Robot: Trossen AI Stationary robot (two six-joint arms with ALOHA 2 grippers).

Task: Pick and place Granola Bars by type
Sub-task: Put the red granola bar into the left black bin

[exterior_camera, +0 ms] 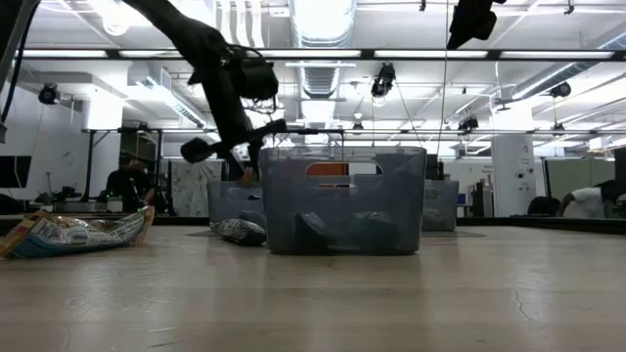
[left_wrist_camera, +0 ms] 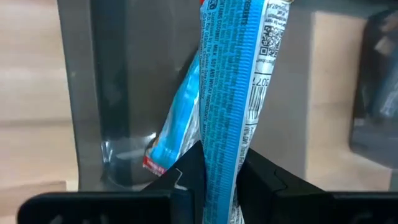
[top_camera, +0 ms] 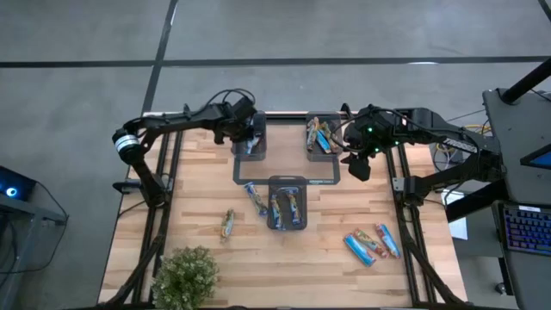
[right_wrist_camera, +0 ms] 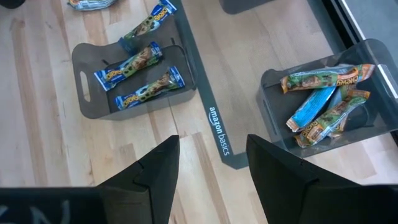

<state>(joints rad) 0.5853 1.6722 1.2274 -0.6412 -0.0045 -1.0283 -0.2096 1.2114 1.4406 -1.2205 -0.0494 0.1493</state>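
Note:
My left gripper point(left_wrist_camera: 217, 182) is shut on a light-blue granola bar point(left_wrist_camera: 239, 81) over the far-left grey tray point(top_camera: 250, 145), where another blue bar with a red end point(left_wrist_camera: 174, 134) lies. My right gripper point(right_wrist_camera: 210, 163) hangs open above the table beside the far-right tray point(right_wrist_camera: 273, 84), which holds several bars point(right_wrist_camera: 323, 99). The middle tray point(top_camera: 287, 203) holds three blue bars point(right_wrist_camera: 134, 78). Loose bars lie on the table at the left point(top_camera: 228, 224), beside the middle tray point(top_camera: 256, 196) and at the near right point(top_camera: 370, 244). My left gripper pinches the light-blue bar between its two fingers, on the wrapper's flat faces near one end point(left_wrist_camera: 219, 163). The fingers slant down from above, and the bar runs across their line, its far part rising toward the wrist camera. Its far end is outside the picture.
A potted plant point(top_camera: 185, 275) stands at the near left corner. A flat dark frame point(right_wrist_camera: 217, 140) lies between the trays. Bare wood lies open in the near middle of the table point(top_camera: 293, 267).

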